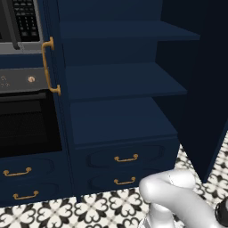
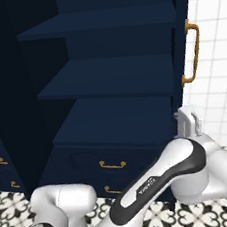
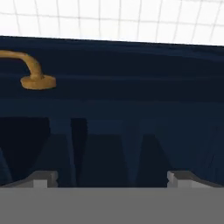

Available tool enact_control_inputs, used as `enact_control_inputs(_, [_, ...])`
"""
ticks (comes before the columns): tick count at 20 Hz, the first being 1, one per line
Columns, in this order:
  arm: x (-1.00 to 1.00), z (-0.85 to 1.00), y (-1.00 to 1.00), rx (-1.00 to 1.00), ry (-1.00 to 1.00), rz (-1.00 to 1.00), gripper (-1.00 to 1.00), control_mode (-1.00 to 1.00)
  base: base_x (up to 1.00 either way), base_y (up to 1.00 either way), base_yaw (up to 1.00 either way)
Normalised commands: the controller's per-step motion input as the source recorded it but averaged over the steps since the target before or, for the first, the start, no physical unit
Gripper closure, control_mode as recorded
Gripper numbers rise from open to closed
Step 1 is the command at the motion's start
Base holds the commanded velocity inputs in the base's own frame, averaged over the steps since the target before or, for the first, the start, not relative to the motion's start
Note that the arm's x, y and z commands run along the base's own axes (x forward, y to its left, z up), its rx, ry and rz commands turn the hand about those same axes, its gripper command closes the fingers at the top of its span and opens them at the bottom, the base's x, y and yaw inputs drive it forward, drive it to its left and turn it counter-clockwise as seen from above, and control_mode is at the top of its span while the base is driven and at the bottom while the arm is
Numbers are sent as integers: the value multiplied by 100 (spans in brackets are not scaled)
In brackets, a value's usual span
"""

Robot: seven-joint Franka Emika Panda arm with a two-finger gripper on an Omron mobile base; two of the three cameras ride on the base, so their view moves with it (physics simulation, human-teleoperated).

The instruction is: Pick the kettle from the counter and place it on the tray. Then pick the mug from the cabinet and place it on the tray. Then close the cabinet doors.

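Note:
The navy cabinet (image 1: pixel 120 80) stands open, and its inner shelves (image 2: pixel 116 80) are bare. Its left door (image 1: pixel 55 67) is edge-on in the left base view, with a brass bar handle (image 1: pixel 48 67). The right door (image 2: pixel 182 36) swings out towards me and carries its own brass handle (image 2: pixel 193 50). My gripper (image 3: pixel 111 180) is open with nothing between its fingertips (image 3: pixel 43 178). It sits close to the right door's edge, just below that handle's foot (image 3: pixel 37 81). In the right base view the gripper (image 2: pixel 188 117) is beside the door's lower part. Kettle, mug, tray and counter are out of view.
A black oven (image 1: pixel 26 120) is left of the cabinet. Drawers with brass pulls (image 1: pixel 126 158) sit under the shelves. A patterned tile floor (image 1: pixel 89 209) lies below, and a white tiled wall (image 2: pixel 216 47) is to the right of the right door.

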Motion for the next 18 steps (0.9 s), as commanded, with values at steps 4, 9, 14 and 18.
enact_control_inputs(4, [82,-14,-50,20,1,7,-100,-100,0,0,0])
enact_control_inputs(9, [86,-19,-45,16,0,11,-100,-100,0,0,0])
enact_control_inputs(14, [79,-24,-46,12,0,15,-100,-100,0,0,0])
enact_control_inputs(18, [47,-21,-16,4,0,15,-100,-100,0,0,0])
